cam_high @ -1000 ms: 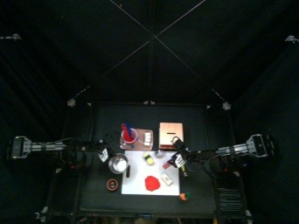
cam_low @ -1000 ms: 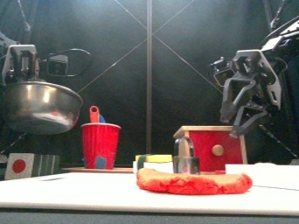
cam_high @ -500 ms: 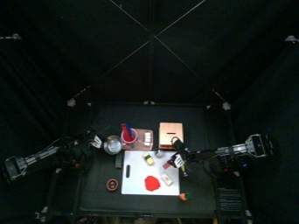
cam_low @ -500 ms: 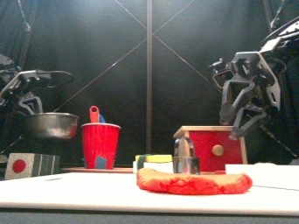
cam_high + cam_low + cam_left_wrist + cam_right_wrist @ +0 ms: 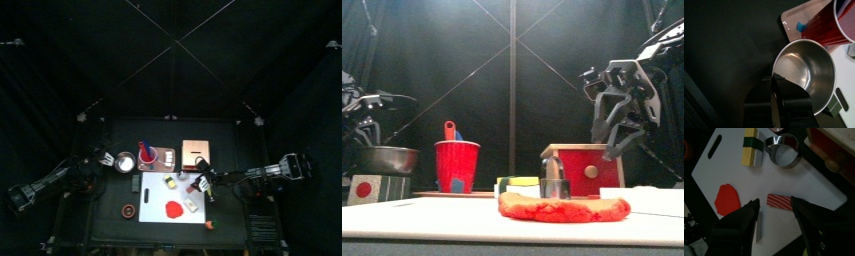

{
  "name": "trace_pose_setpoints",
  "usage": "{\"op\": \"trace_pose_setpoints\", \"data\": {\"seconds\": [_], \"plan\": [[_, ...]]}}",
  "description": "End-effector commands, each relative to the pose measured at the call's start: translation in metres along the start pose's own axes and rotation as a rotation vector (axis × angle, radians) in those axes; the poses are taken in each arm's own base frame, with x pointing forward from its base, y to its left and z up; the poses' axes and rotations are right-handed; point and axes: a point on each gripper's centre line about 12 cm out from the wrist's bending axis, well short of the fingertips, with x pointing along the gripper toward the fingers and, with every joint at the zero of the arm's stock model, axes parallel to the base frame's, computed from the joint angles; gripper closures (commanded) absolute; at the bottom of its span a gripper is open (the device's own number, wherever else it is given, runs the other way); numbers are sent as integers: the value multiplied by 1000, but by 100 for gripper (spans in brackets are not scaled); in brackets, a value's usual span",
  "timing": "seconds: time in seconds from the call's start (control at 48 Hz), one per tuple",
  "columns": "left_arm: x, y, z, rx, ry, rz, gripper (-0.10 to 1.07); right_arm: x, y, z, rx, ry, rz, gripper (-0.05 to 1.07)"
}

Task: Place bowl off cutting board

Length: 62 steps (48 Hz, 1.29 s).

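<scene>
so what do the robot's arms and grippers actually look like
Both arms are black. The right gripper is a chunky black assembly with angular brackets and two long flat black fingers. The left gripper has narrow black fingers, glossy along the edges. In the top view each arm's outer section looks greyer.

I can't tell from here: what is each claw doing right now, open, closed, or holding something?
Left gripper: closed on the rim of the bowl.
Right gripper: open, holding nothing, above the cutting board.
</scene>
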Motion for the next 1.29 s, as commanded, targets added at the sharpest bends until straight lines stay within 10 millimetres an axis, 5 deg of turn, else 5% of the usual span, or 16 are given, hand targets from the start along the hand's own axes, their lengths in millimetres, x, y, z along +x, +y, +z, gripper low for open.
{"op": "trace_pose_setpoints", "data": {"seconds": [0.0, 0.417, 0.812, 1.271], "plan": [[4, 1, 4, -17, 1, 9, 59, -4, 19, 18, 4, -45, 54, 16], [13, 4, 4, -21, 17, 26, 22, -2, 21, 19, -3, -45, 58, 16], [-9, -19, 24, 71, -104, -59, 22, -2, 21, 20, -17, -50, 59, 16], [-24, -88, 13, 260, -199, -363, 22, -3, 20, 28, -87, -83, 48, 16]]}}
